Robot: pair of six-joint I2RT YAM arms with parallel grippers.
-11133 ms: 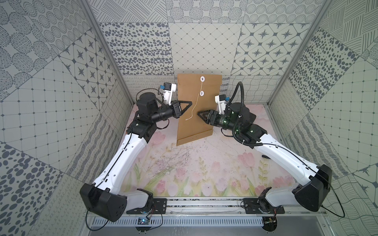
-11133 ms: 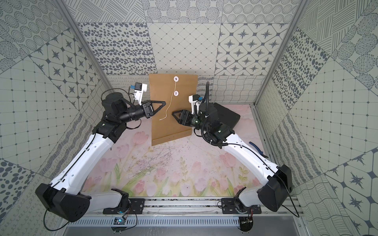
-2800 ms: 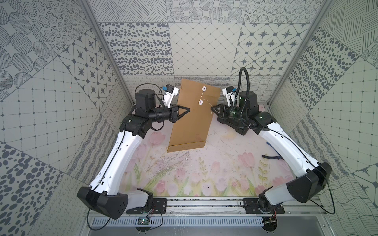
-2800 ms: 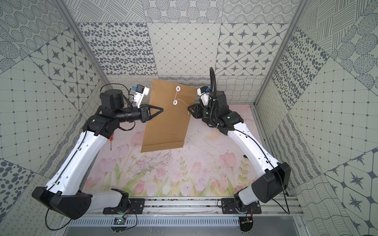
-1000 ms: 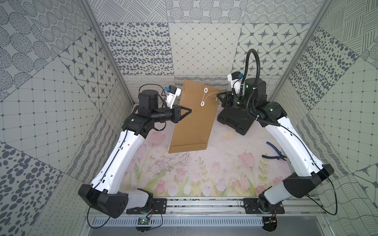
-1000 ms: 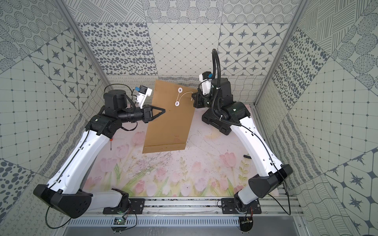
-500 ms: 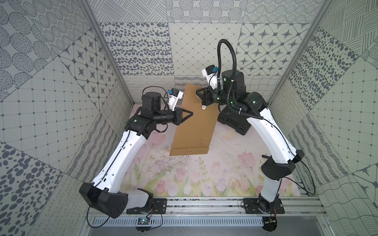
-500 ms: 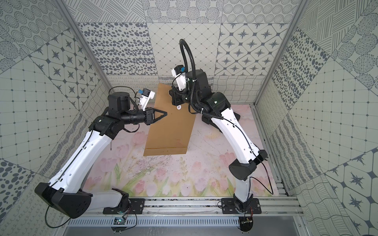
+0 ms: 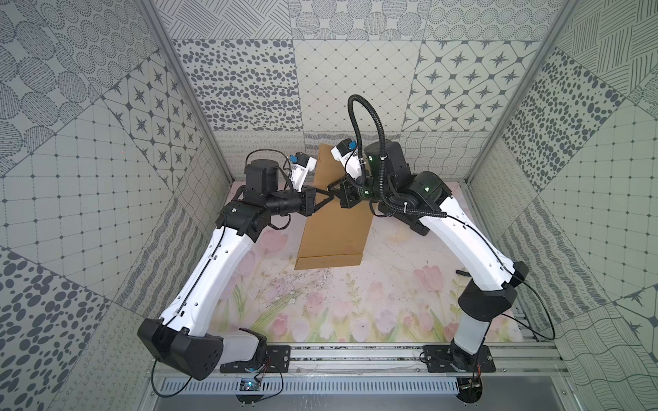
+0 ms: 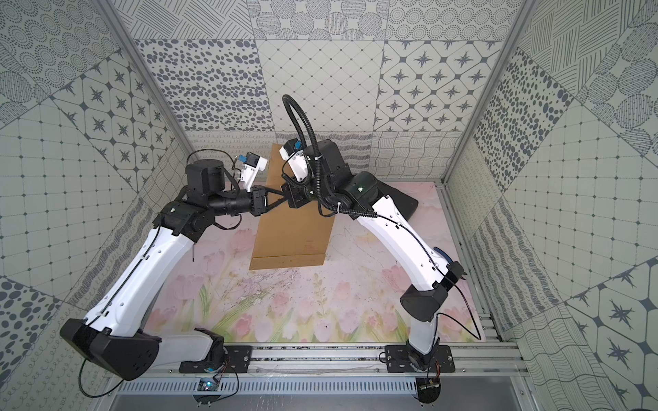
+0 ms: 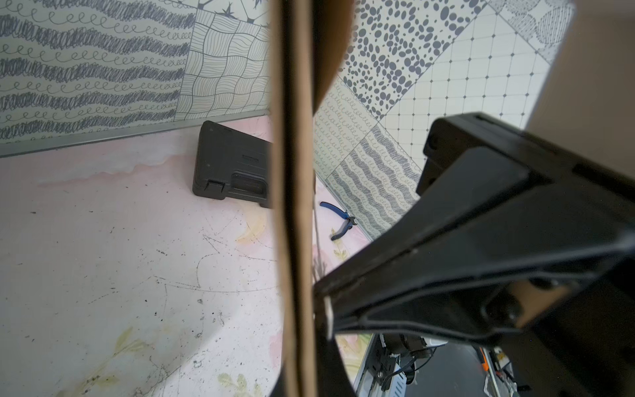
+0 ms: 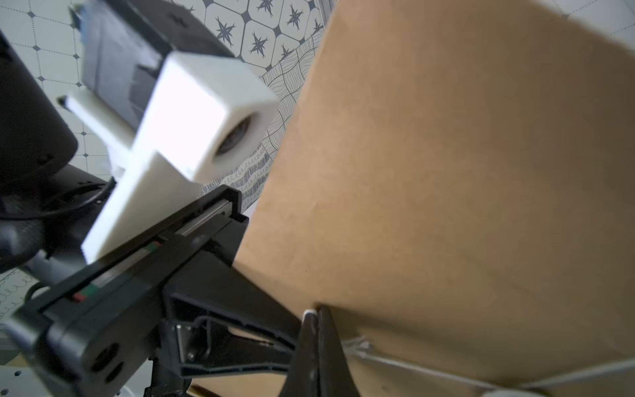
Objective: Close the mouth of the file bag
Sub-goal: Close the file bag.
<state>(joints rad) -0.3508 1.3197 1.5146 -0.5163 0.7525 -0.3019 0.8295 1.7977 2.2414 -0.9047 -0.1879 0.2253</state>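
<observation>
The file bag [image 9: 334, 231] hangs tilted about midway between the table's [image 9: 356, 313] left and right edges. Its lower short edge hangs in the air above the flowered surface and its upper end rises toward the back edge. The left gripper [image 9: 328, 195] is clamped on the bag's left long edge, high up. In the left wrist view that edge [image 11: 295, 172] shows end-on as a brown strip running down between dark finger shapes that are cut off by the frame. The right gripper [image 12: 316, 314] is closed, with its tips almost touching the left gripper's tips at the same spot on the bag. A white string [image 12: 359, 343] starts right at those tips and runs off across the brown paper, so the claw appears to pinch it, though blur hides the contact itself. In both top views the right arm's wrist and hose cover the bag's upper face, so its mouth cannot be made out. There is a faint reddish mark low on the bag [image 9: 350, 247], too small to read. A black case [image 11: 230, 168] lies near the table's back right corner, half hidden behind the bag in the left wrist view. It has a small raised plate whose lettering is not legible. Blue-handled pliers [image 11: 338, 220] lie near the right edge, mostly covered by the right arm in the top views. The right wrist view is soft, and the left arm's white camera block fills its upper part.
</observation>
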